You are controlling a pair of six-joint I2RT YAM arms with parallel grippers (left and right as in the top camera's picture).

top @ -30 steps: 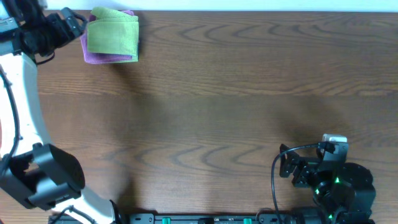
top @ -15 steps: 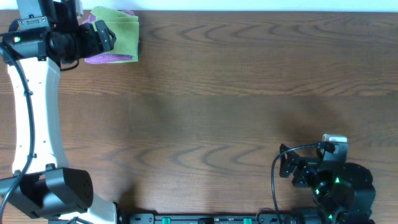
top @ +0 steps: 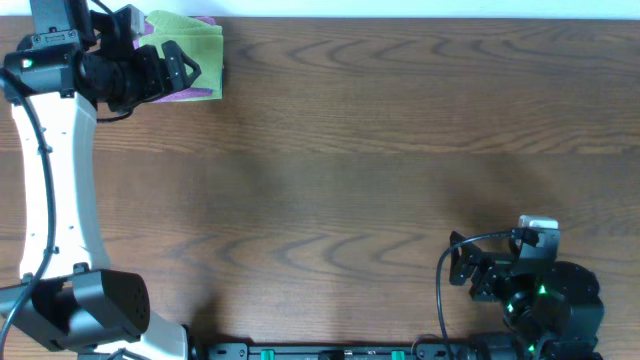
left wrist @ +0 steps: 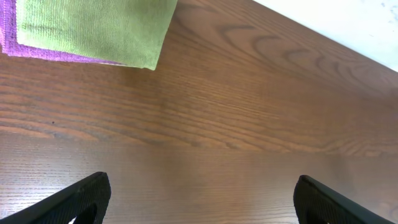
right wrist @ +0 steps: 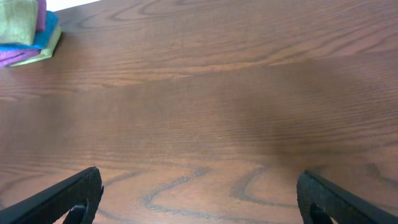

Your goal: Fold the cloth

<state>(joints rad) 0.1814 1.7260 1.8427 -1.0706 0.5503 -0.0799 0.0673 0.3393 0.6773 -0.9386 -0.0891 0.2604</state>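
A folded green cloth (top: 196, 45) lies on top of a folded purple cloth (top: 185, 95) at the table's far left corner. Both show in the left wrist view, green (left wrist: 93, 28) over purple (left wrist: 56, 55), and far off in the right wrist view (right wrist: 18, 22), where a blue layer (right wrist: 47, 36) also shows in the stack. My left gripper (top: 178, 68) is open and empty, hovering over the stack's left part; in its wrist view (left wrist: 199, 199) only bare wood lies between the fingers. My right gripper (right wrist: 199, 196) is open and empty, parked at the near right (top: 470, 270).
The brown wooden table (top: 380, 150) fills the view. Its far edge (top: 400, 17) runs along the top, right behind the cloth stack. The left arm's white link (top: 45, 160) stretches along the left side.
My left gripper swung from the left of the stack to over its left part, now covering some of the cloth. The stack and the right arm have not moved.
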